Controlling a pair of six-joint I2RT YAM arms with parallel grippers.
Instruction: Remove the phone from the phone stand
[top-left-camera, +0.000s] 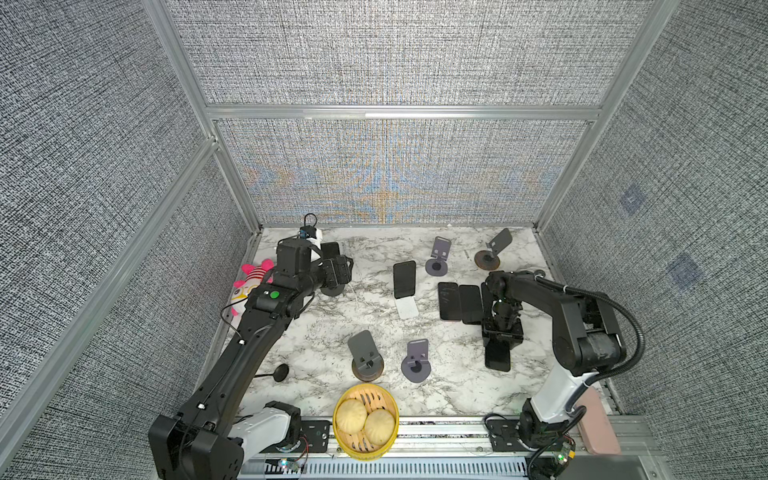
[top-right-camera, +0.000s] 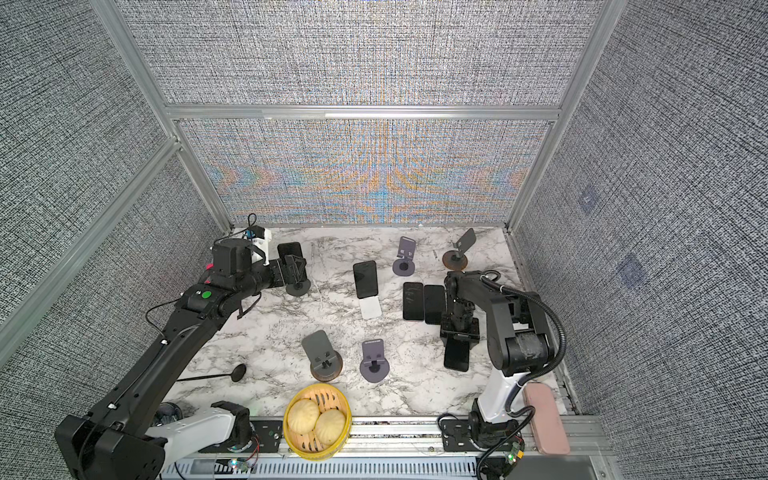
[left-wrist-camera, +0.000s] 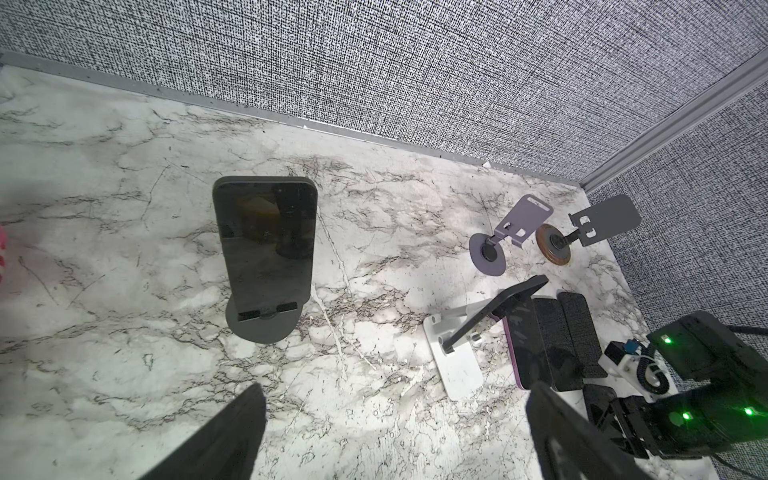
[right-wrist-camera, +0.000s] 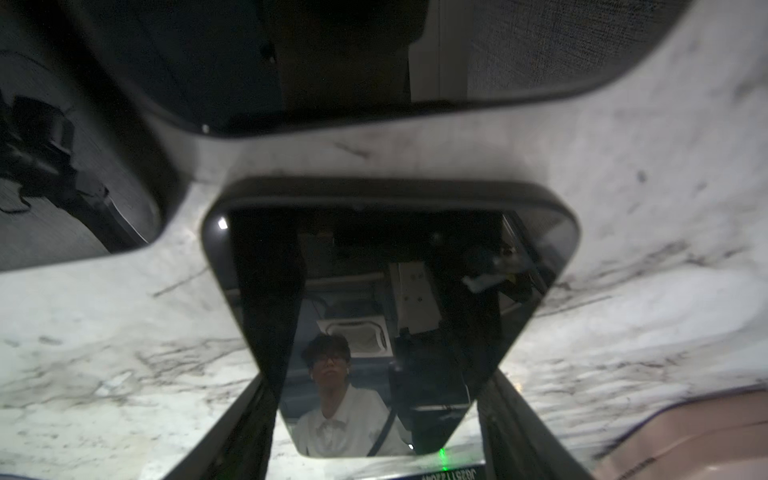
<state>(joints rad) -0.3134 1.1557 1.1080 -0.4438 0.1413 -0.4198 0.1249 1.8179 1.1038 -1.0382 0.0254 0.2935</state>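
Note:
A black phone (left-wrist-camera: 266, 241) leans upright on a round dark grey phone stand (left-wrist-camera: 262, 328) at the table's back left; both top views show this phone (top-left-camera: 330, 249) (top-right-camera: 289, 250). My left gripper (left-wrist-camera: 395, 432) (top-left-camera: 338, 270) hovers just in front of it, open and empty. A second black phone (top-left-camera: 404, 279) rests on a white stand (top-left-camera: 406, 308) mid-table. My right gripper (right-wrist-camera: 380, 428) (top-left-camera: 500, 344) is shut on another black phone (right-wrist-camera: 386, 316) (top-left-camera: 498, 359), low over the marble at the right; whether it touches the table I cannot tell.
Three phones (top-left-camera: 449, 301) (top-left-camera: 471, 303) lie flat beside the right arm. Empty stands sit at the back right (top-left-camera: 438, 257) (top-left-camera: 492, 249) and front middle (top-left-camera: 365, 357) (top-left-camera: 417, 361). A bamboo steamer (top-left-camera: 351, 444) holds buns at the front edge. A plush toy (top-left-camera: 253, 278) and a black spoon (top-left-camera: 280, 372) lie at the left.

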